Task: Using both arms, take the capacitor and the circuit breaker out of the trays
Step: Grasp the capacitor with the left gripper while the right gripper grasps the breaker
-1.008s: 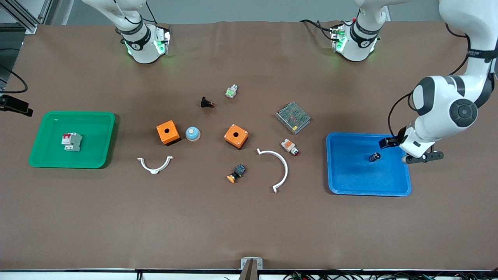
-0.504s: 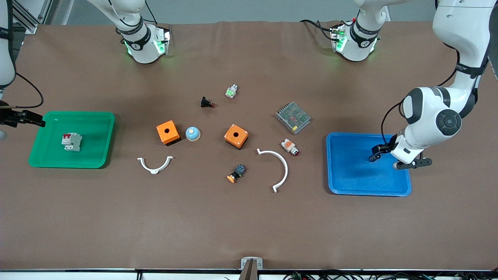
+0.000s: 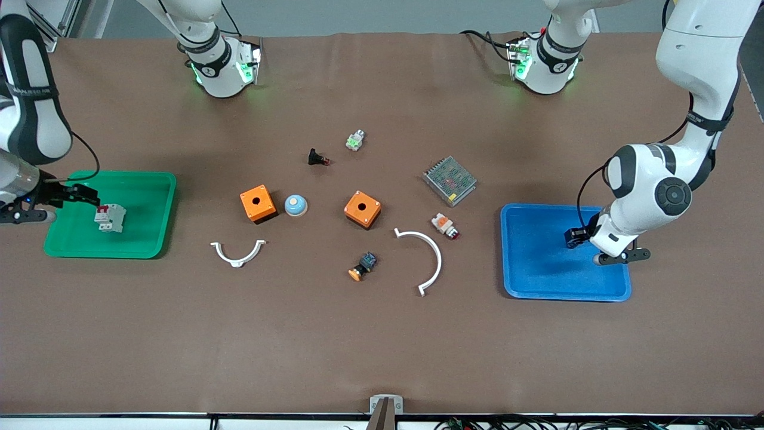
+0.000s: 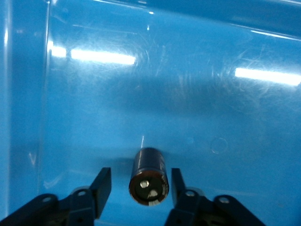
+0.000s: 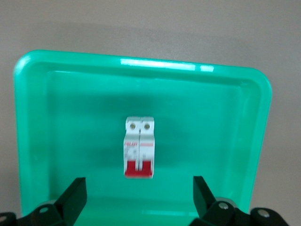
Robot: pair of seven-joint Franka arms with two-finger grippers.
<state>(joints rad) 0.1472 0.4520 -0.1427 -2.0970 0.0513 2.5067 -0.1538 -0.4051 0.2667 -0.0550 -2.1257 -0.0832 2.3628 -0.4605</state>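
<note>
The capacitor (image 4: 149,175), a small dark cylinder, lies in the blue tray (image 3: 537,275). In the left wrist view it sits between the open fingers of my left gripper (image 4: 140,182), with a gap on each side. In the front view my left gripper (image 3: 573,237) is low over the tray and hides the capacitor. The breaker (image 3: 110,217), white-grey with red toggles, lies in the green tray (image 3: 143,239). My right gripper (image 3: 83,197) is over that tray's edge beside the breaker. In the right wrist view my right gripper (image 5: 138,188) is open wide and empty, short of the breaker (image 5: 139,147).
Between the trays lie two orange boxes (image 3: 258,203) (image 3: 362,209), a blue dome (image 3: 295,205), a black push-button (image 3: 318,158), a green-white part (image 3: 354,140), a metal mesh box (image 3: 449,180), a white-and-orange button (image 3: 445,226), an orange-capped switch (image 3: 362,266) and two white curved pieces (image 3: 237,252) (image 3: 427,257).
My left gripper has come down in the blue tray and now straddles the capacitor. My right arm has come into view and brought its gripper over the green tray, close to the breaker.
</note>
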